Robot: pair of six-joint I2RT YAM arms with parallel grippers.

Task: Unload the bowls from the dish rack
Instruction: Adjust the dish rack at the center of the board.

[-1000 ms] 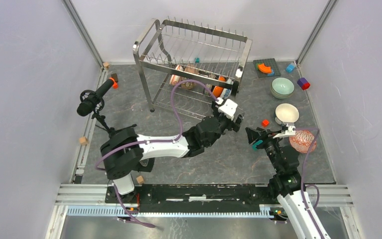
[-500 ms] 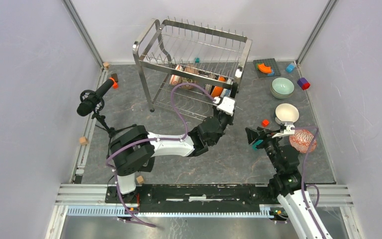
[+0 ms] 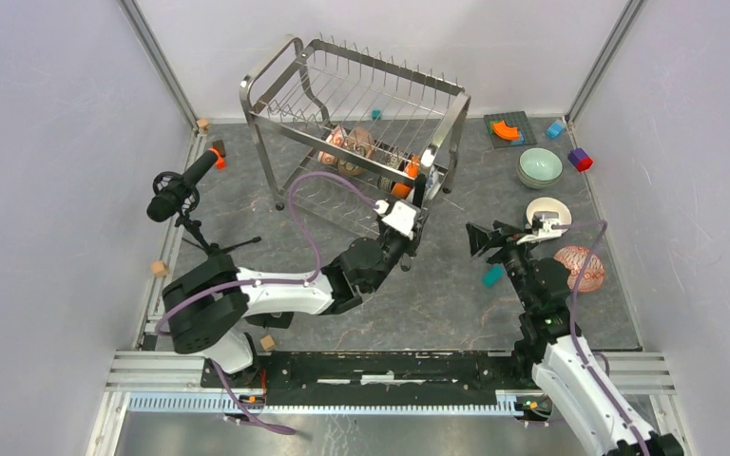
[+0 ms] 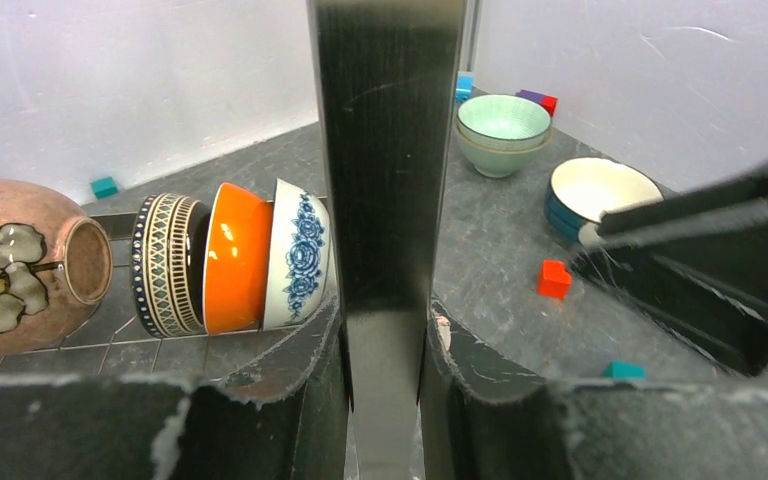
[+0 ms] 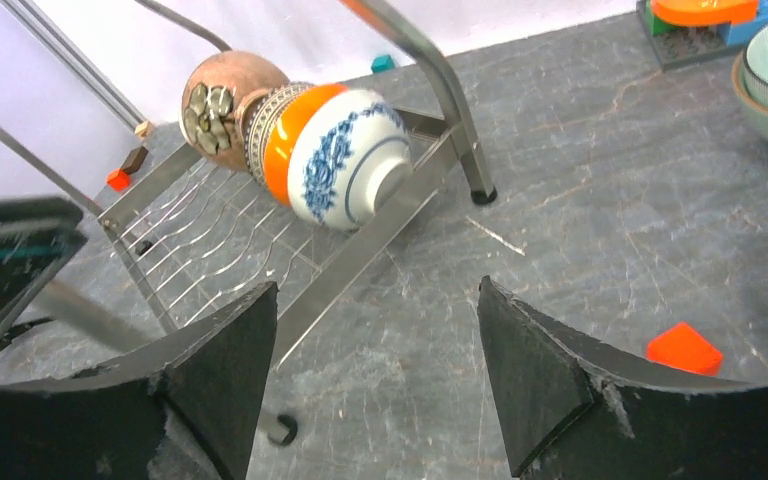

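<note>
The dish rack (image 3: 361,85) stands askew at the back of the table. My left gripper (image 3: 421,195) is shut on its front right leg (image 4: 385,150), which fills the gap between the jaws (image 4: 385,330). On the lower tier several bowls stand on edge in a row: a blue-and-white one (image 4: 295,250), an orange one (image 4: 235,255), a band-patterned one (image 4: 165,265) and a brown flowered one (image 4: 15,265). My right gripper (image 5: 375,370) hangs open and empty above the table, just right of the rack's lower rail (image 5: 380,240), facing the blue-and-white bowl (image 5: 345,155).
On the table at the right sit a pale green bowl (image 3: 540,166), a cream white bowl (image 3: 547,211) and a red-patterned bowl (image 3: 580,268). A teal block (image 3: 492,276) and a red block (image 5: 685,348) lie near my right gripper. A microphone (image 3: 181,185) stands at the left.
My left gripper has closed on the rack's leg and drawn the rack leftward and nearer, turning it. The right gripper has opened wider and moved up toward the rack.
</note>
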